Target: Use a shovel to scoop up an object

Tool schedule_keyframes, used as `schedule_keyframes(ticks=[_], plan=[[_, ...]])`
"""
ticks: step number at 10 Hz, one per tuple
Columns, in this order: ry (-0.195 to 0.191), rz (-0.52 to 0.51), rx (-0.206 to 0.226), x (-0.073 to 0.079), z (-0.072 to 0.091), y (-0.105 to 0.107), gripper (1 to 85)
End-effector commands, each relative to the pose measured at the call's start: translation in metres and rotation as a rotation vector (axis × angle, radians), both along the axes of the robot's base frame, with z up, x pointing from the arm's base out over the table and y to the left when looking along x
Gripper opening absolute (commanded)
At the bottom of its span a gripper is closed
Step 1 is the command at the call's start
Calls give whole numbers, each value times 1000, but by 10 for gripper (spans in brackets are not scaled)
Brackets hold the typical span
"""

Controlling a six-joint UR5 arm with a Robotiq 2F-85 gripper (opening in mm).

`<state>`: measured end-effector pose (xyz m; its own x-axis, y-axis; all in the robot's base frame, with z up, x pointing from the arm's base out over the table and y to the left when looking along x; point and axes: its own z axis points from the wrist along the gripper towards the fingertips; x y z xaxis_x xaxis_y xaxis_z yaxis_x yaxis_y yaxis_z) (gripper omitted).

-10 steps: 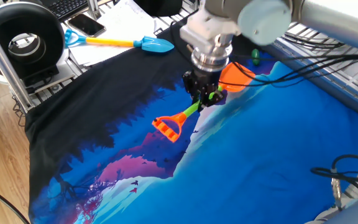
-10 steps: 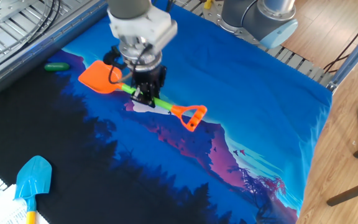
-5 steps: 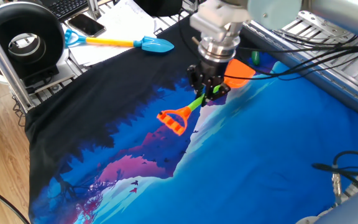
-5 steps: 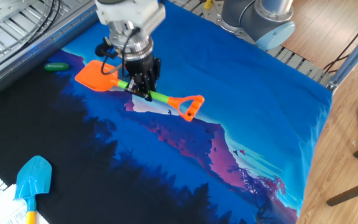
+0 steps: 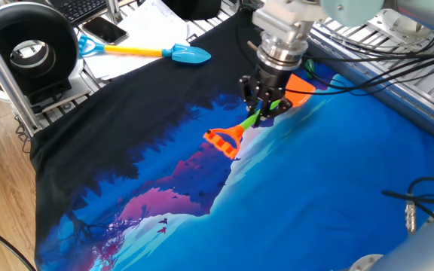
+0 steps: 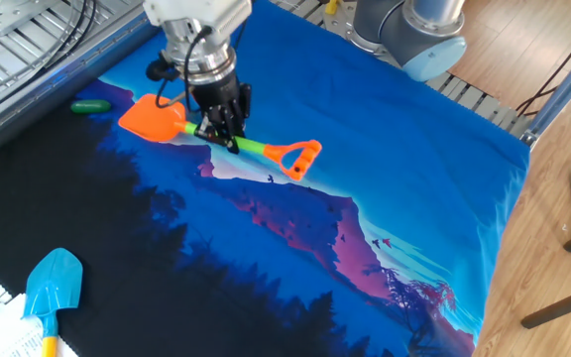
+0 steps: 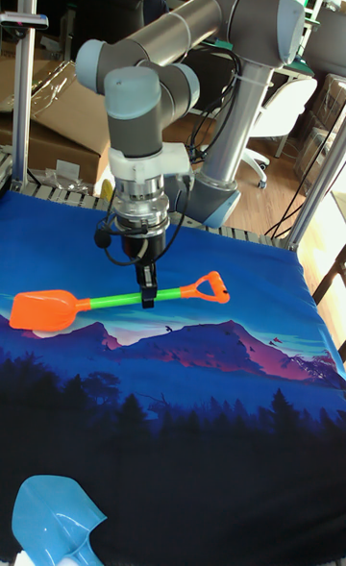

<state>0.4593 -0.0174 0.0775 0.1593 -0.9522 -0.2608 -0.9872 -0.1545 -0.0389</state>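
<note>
Near edge: blue plastic toy shovel lies on the dark part of the mountain-print blue cloth. Mid-table: my two-finger gripper points straight down, jaws clamped on the green shaft of the orange-bladed plastic shovel; its D-handle sticks out right. Farther left, past the blade: small dark green rounded piece on the cloth, apart from the blade.
</note>
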Motion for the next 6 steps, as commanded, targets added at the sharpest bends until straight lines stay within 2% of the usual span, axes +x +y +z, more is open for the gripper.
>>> schedule_keyframes(ticks=[1,4,6], plan=[[-18,-3,23,0,3,-7,227],[-43,2,49,11,1,-6,223],[-46,-6,53,16,-6,-10,223]])
